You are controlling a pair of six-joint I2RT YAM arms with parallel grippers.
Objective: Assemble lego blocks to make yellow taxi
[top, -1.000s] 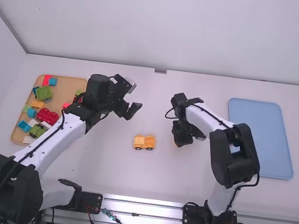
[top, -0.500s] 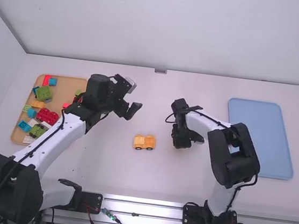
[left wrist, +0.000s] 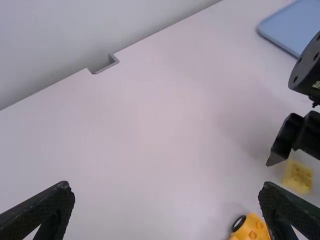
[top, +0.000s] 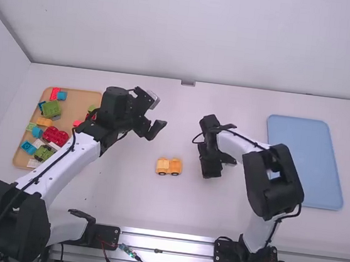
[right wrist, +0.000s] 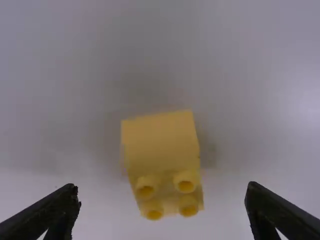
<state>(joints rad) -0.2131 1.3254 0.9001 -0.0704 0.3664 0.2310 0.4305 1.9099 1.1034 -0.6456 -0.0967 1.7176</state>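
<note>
An orange-yellow wheeled car base [top: 169, 166] stands on the table between the arms; part of it, a studded block with a wheel [left wrist: 251, 228], shows in the left wrist view. My right gripper [top: 212, 169] is low over the table to its right. In the right wrist view a yellow block with several studs [right wrist: 162, 160] lies between the open fingers of my right gripper [right wrist: 162, 210], touching neither; the left wrist view has this yellow block [left wrist: 298, 177] beside that gripper. Over the table's middle, my left gripper [top: 154, 117] is open and holds nothing, as its wrist view confirms [left wrist: 167, 207].
A wooden tray [top: 67, 132] of mixed coloured blocks lies at the left, partly behind the left arm. A blue tray [top: 317, 163] is at the right, with the right arm across its near-left side. The back wall edges the table.
My right gripper has turned and shifted slightly toward the camera, covering the yellow bit that showed under it a second ago. The left arm and the car base have kept still.
</note>
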